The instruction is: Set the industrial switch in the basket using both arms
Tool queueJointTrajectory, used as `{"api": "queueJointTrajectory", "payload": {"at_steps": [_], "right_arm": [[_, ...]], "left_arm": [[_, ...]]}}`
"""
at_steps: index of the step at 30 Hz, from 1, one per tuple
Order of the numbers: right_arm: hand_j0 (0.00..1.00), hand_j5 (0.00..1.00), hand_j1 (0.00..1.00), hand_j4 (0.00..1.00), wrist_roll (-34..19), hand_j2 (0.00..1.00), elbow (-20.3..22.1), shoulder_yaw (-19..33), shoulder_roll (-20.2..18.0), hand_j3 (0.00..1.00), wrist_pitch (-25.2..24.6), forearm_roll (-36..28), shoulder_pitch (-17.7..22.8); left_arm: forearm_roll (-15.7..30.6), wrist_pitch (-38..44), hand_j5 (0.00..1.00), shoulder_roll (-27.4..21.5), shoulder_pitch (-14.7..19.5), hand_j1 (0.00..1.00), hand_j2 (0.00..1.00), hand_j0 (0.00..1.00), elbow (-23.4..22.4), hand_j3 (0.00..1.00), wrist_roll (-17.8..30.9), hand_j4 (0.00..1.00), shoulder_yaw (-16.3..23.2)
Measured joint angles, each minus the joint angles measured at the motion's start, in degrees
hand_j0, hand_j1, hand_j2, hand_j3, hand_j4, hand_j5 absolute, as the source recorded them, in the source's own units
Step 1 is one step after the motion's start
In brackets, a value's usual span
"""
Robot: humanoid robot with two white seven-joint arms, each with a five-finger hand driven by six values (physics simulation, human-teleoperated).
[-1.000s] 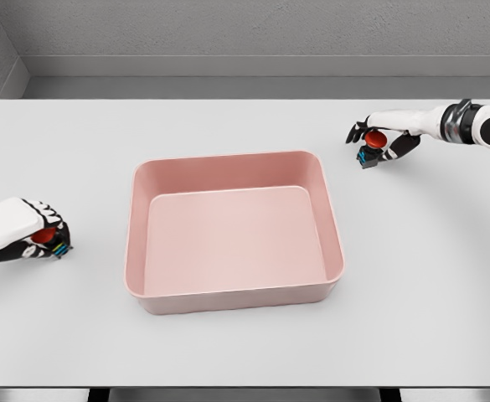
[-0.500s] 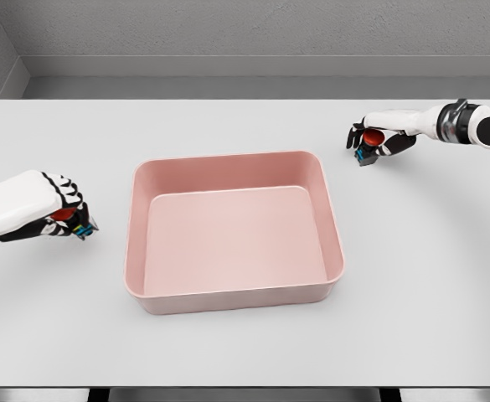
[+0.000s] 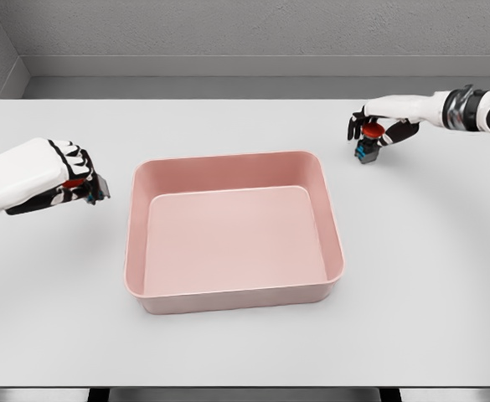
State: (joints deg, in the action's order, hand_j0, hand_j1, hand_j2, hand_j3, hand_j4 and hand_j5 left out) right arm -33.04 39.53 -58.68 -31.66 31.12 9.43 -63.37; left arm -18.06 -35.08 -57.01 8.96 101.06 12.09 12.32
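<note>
Pink basket [image 3: 234, 293] in the middle of white table [image 3: 228, 352], left hand [image 3: 56, 173] clenched around a red-topped switch [image 3: 84, 188] just left of the basket, right hand [image 3: 382, 130] grasping second switch [image 3: 368, 144] near the basket's far right corner

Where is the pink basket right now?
In the head view the basket sits mid-table, between the left hand and the right hand, each holding a switch.
</note>
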Motion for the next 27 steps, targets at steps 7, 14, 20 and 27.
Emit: {"api": "queueJointTrajectory", "payload": {"at_steps": [7, 14, 20, 27], "right_arm": [[0.51, 0.51, 0.51, 0.51, -0.51, 0.51, 0.37, 0.00, -0.80, 0.51, 2.83, 0.01, -0.79], [0.51, 0.51, 0.51, 0.51, -0.60, 0.51, 0.84, 0.02, -1.58, 0.51, 3.90, -0.08, -1.85], [0.50, 0.50, 0.50, 0.50, -1.65, 0.50, 3.13, 0.22, -2.65, 0.50, 4.02, -0.25, -1.93], [0.50, 0.50, 0.50, 0.50, -1.92, 0.50, 8.10, 0.27, -4.61, 0.50, 4.05, -0.34, -1.93]], "left_arm": [[0.13, 0.02, 0.34, 2.28, 0.70, 0.34, 0.34, 0.34, 0.01, 0.34, -0.01, 0.34, 0.11], [0.16, 0.03, 0.34, 5.14, 4.48, 0.34, 0.34, 0.34, 0.07, 0.34, -0.01, 0.34, 1.75], [0.02, -0.01, 0.34, 7.84, 7.65, 0.34, 0.34, 0.34, 0.04, 0.34, 0.00, 0.34, 5.02], [-0.36, -0.01, 0.34, 11.47, 10.28, 0.34, 0.34, 0.34, 0.01, 0.34, 0.40, 0.34, 8.17]]}}
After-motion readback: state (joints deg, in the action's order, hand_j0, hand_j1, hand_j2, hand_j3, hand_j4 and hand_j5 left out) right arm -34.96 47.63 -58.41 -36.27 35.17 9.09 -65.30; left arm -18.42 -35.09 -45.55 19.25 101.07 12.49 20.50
